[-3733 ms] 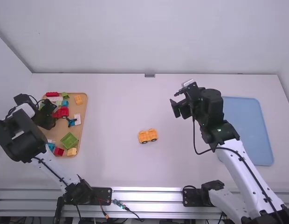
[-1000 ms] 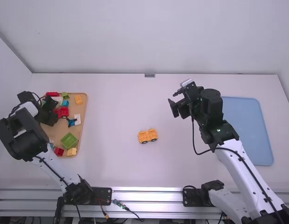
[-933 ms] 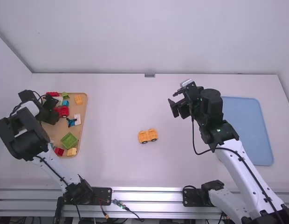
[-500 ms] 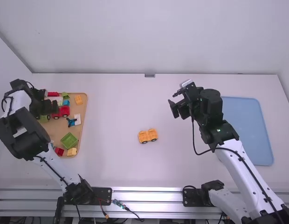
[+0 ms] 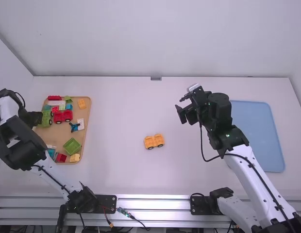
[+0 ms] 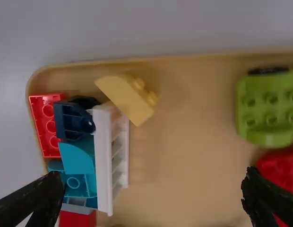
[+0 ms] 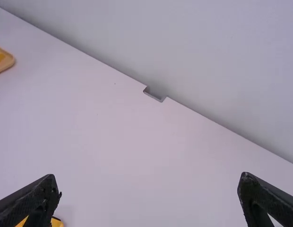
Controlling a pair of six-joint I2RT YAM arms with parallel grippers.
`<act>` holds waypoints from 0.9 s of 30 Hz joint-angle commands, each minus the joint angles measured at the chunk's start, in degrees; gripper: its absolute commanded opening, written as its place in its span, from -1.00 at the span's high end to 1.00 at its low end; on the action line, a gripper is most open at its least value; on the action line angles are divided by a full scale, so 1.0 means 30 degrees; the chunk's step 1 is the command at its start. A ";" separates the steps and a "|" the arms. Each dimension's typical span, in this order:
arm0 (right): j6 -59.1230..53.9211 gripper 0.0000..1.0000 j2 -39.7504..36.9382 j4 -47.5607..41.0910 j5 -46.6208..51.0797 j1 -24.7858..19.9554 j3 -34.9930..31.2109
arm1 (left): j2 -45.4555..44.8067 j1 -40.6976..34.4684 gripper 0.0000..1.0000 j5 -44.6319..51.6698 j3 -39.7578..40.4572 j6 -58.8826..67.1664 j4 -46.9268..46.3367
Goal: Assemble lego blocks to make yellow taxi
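In the high view, your yellow wheeled base (image 5: 154,141) stands near the middle of the tabletop (image 5: 122,177), nearer its front edge than its back; on its wheels, it could roll away if a block is pressed on without something bracing it. Your left gripper (image 5: 38,118) is over the left edge of the wooden tray (image 5: 87,127), while your right gripper (image 5: 181,106) hangs above the tabletop, right of the base. In the left wrist view, the left fingers are spread with nothing between them, and a sloped yellow block (image 6: 125,97) lies askew near a corner of the tray, close against a white ribbed piece (image 6: 104,161) (probably your next pick, I'd say). Close in without matching its slant and you may spin it, or snag the white piece too. In the right wrist view, the right fingers are spread and empty.
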 commanded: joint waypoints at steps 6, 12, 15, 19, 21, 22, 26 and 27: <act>0.0809 -0.98 -0.0044 0.0262 -0.0117 0.0087 0.0707 | 0.0291 0.1515 -0.98 0.0809 -0.0911 -0.3730 0.1319; 0.0794 -0.98 -0.0044 0.0248 -0.0117 0.0087 0.0707 | 0.0291 0.1785 -0.72 0.2295 -0.2412 -0.3796 0.4131; 0.0794 -0.98 -0.0044 0.0197 -0.0117 0.0087 0.0707 | 0.0291 0.1749 -0.66 0.2127 -0.3060 -0.5399 0.4889; 0.0787 -0.98 -0.0044 0.0175 -0.0117 0.0095 0.0707 | 0.0284 0.1698 -0.65 0.2091 -0.3402 -0.5442 0.5574; 0.0787 -0.98 -0.0044 0.0189 -0.0102 0.0087 0.0707 | 0.0284 0.1647 -0.65 0.1530 -0.3439 -0.5450 0.5821; 0.0787 -0.98 -0.0044 0.0189 -0.0117 0.0087 0.0707 | 0.0284 0.1647 -0.64 0.1392 -0.3439 -0.5435 0.5901; 0.0787 -0.98 -0.0044 0.0182 -0.0109 0.0087 0.0707 | 0.0291 0.1654 -0.65 0.1647 -0.3504 -0.5712 0.6258; 0.0794 -0.98 -0.0044 0.0182 -0.0109 0.0087 0.0707 | 0.0291 0.1661 -0.64 0.1792 -0.3497 -0.5727 0.6360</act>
